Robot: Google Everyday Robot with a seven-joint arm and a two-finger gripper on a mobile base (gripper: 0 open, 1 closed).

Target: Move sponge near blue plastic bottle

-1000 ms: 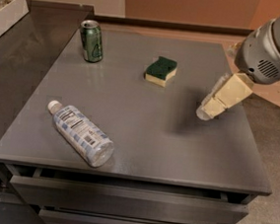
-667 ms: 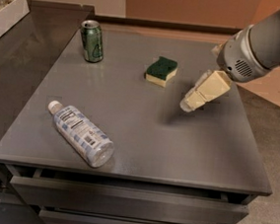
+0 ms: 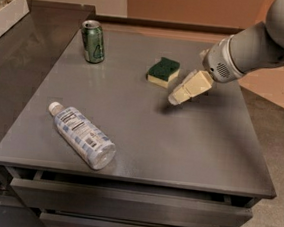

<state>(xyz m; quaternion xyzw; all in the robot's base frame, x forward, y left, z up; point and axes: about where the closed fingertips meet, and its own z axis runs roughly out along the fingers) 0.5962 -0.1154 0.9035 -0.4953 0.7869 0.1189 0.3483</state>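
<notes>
The sponge [image 3: 163, 71], dark green on top with a pale yellow base, lies on the grey table [image 3: 204, 141] at the back centre. The blue plastic bottle [image 3: 82, 135], clear with a white cap and blue-and-white label, lies on its side at the front left. My gripper [image 3: 176, 98] reaches in from the right on a grey arm. It hovers just right of and in front of the sponge, a short gap away, holding nothing.
A green soda can [image 3: 93, 41] stands upright at the back left of the table. A white bin [image 3: 8, 15] with packets sits on the dark counter at far left. Drawers run under the table's front edge.
My gripper has moved left and slightly back, from the table's right side to close beside the sponge. Sponge, bottle and can have not moved.
</notes>
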